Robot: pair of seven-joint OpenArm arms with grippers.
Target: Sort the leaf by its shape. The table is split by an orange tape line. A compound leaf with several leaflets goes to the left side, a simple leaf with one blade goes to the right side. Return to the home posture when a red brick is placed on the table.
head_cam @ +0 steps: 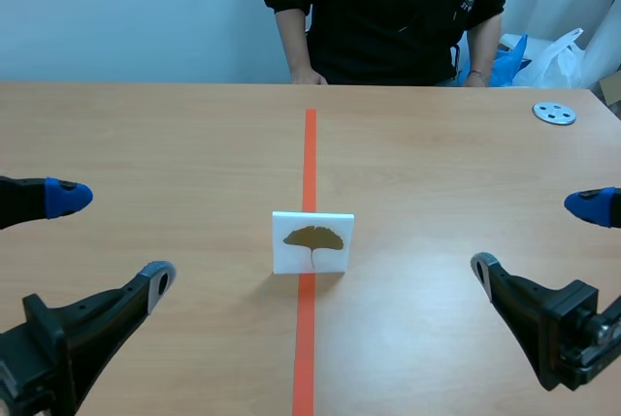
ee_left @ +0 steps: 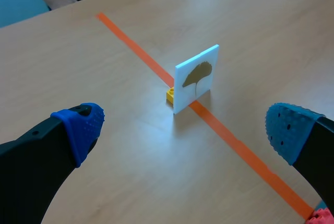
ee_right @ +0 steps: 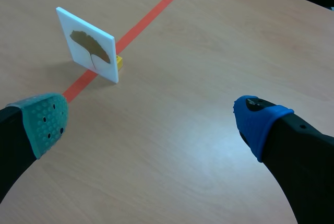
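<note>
Spreading away from the robot, the table (head_cam: 175, 144) is split down its middle by the orange tape line (head_cam: 310, 144). A person (head_cam: 388, 9) sits at the line's far end, hands resting at the table edge.

The left gripper (head_cam: 114, 237) hangs well to the left of the line and the right gripper (head_cam: 535, 236) well to its right. Each has its fingers spread wide with nothing between them.

Beyond the table, right of the line, lie a white bag (head_cam: 558, 52) and a blue one. They are the only containers in view, and what they hold cannot be told.

The white card (head_cam: 312, 241) stands upright directly on the line, its face toward the robot. It looks thin, stiff and light, so it is likely to tip or slide under a careless push. Pinching its two upright side edges, or its top edge from above, seems safest.

A grey disc (head_cam: 554, 113) lies far to the right of the line.

A small yellow brick (ee_left: 170, 94) sits on the line just behind the card, touching its foot and seemingly propping it up.

The leaf (head_cam: 312, 238) on the card is a single fan-shaped blade on one stalk, so it reads as simple and the card belongs on the right side.
</note>
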